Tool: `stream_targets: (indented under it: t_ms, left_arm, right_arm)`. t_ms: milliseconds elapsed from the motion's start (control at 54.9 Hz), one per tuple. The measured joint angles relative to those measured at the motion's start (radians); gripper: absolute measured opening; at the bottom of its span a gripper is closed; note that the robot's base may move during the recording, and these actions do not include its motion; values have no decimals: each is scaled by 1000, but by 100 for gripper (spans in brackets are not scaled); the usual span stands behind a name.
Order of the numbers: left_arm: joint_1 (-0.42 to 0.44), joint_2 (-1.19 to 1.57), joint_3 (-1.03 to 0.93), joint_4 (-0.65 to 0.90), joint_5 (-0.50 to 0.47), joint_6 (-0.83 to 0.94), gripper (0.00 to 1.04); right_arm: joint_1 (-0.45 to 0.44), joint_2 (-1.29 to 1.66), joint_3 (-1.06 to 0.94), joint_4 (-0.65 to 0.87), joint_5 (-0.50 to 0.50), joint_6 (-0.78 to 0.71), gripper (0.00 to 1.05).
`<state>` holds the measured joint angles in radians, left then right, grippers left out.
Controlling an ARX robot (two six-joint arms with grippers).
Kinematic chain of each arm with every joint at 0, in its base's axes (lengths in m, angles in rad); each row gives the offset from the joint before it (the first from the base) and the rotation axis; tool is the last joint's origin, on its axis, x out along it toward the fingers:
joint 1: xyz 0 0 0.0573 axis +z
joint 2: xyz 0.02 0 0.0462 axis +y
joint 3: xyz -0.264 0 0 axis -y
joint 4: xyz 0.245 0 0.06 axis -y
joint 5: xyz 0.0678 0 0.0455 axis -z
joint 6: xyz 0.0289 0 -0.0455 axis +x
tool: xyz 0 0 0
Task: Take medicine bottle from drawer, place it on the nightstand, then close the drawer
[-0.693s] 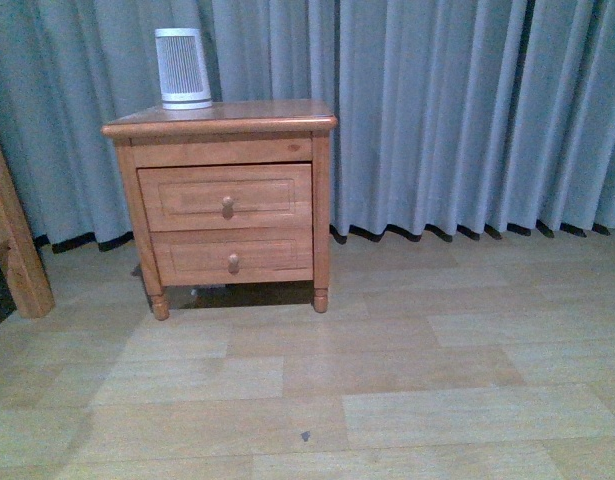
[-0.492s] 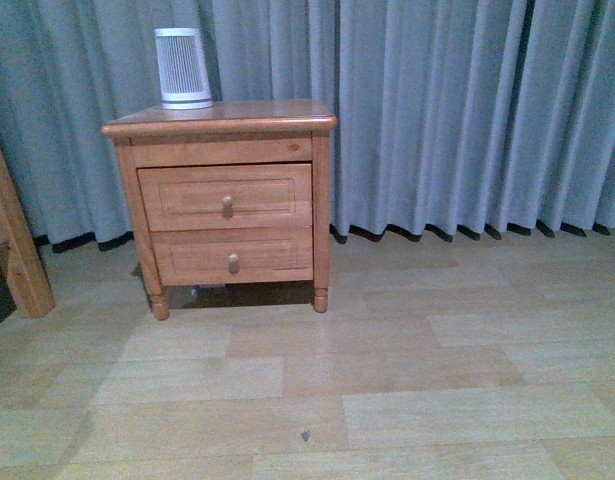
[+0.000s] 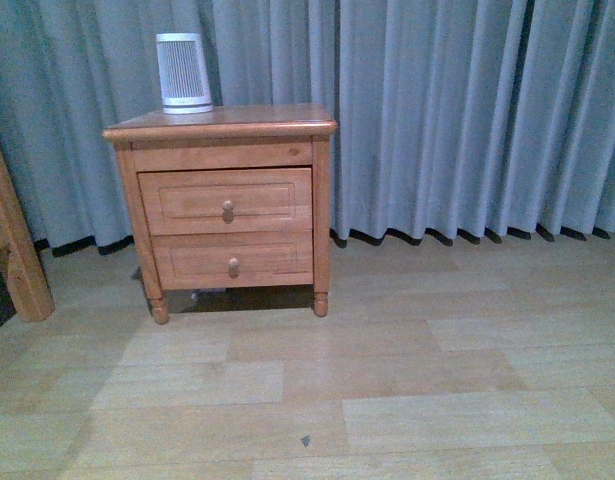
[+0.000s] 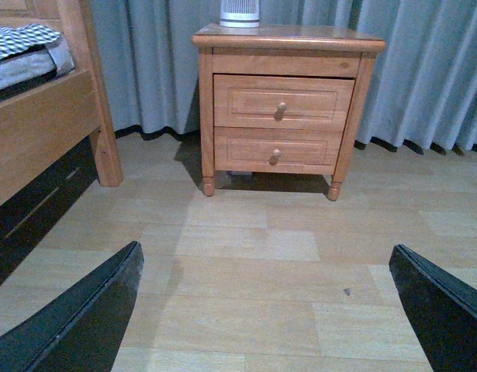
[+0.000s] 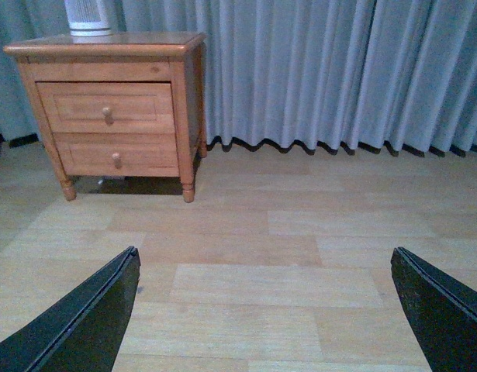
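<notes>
Front, L-wrist & R-wrist views. The nightstand (image 3: 222, 129) stands on the wood-plank floor (image 3: 387, 380) against a grey-blue curtain (image 3: 467, 110), both drawers shut flush w/ its front. The upper drawer (image 3: 182, 200) carries a round knob (image 3: 227, 208) at centre; the shallower lower drawer (image 3: 277, 258) sits directly below. A white ribbed appliance (image 3: 183, 72) stands upright at the back-left of the top. The medicine bottle is not visible in any view. A wooden bed post (image 3: 17, 260) is at far left, apart from the cabinet; the L-wrist view adds the bed frame (image 4: 36, 132) w/ checked bedding (image 4: 25, 39) on it. Neither of my arms shows in the front view. My left gripper (image 4: 265, 252) is spread wide, its black fingers (image 4: 91, 318) at opposite sides of the view, nothing between them. My right gripper (image 5: 264, 252) is likewise spread wide & empty, fingers (image 5: 447, 318) apart. Both grippers hang over bare floor, well short of the cabinet.
</notes>
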<state>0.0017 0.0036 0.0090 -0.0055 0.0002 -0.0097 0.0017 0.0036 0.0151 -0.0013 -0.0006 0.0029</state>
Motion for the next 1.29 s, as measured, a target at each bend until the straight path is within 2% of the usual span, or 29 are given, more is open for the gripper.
stream_targets:
  t_ms: [1294]
  left_arm:
    - [0,-1,0,0,0,0,98]
  right_arm:
    - [0,0,0,0,0,0,98]
